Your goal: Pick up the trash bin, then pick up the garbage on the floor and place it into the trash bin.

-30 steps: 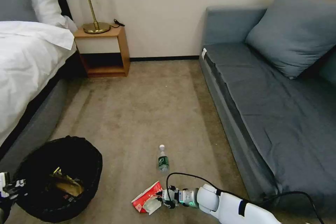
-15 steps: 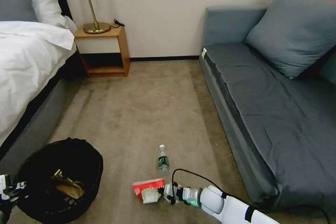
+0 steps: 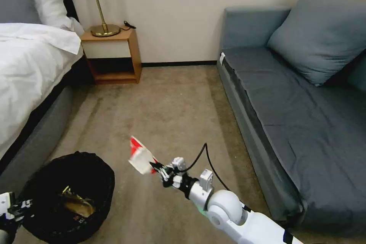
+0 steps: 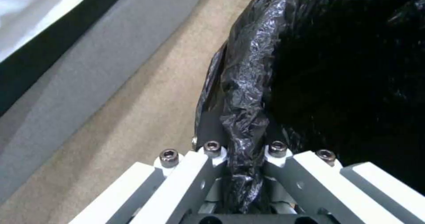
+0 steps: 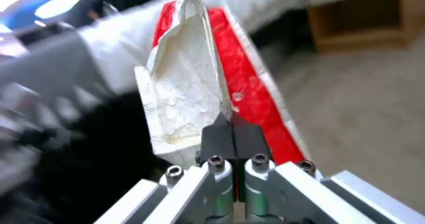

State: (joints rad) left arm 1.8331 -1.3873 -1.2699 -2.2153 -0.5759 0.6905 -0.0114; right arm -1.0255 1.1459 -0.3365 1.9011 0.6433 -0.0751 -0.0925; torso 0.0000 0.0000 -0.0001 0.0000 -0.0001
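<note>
The black, bag-lined trash bin (image 3: 102, 173) stands at the lower left of the head view. My left gripper (image 3: 14, 206) is shut on its crinkly rim (image 4: 248, 84), as the left wrist view shows with the gripper (image 4: 242, 170) pinching the bag. A gold-yellow wrapper and brown paper (image 3: 76, 203) lie inside the bin. My right gripper (image 3: 158, 168) holds a piece of garbage, the crushed red-and-white carton (image 3: 140, 155), in the air to the right of the bin. In the right wrist view the gripper (image 5: 234, 131) is shut on the carton's (image 5: 190, 84) lower edge.
A bed (image 3: 26, 68) runs along the left and a grey-blue sofa (image 3: 305, 114) along the right. A wooden nightstand (image 3: 112, 55) with a lamp stands at the far wall. Beige carpet (image 3: 171, 103) lies open between them.
My right gripper has lifted the carton off the carpet and carried it up and left, closer to the bin. The left gripper stays on the bin's rim.
</note>
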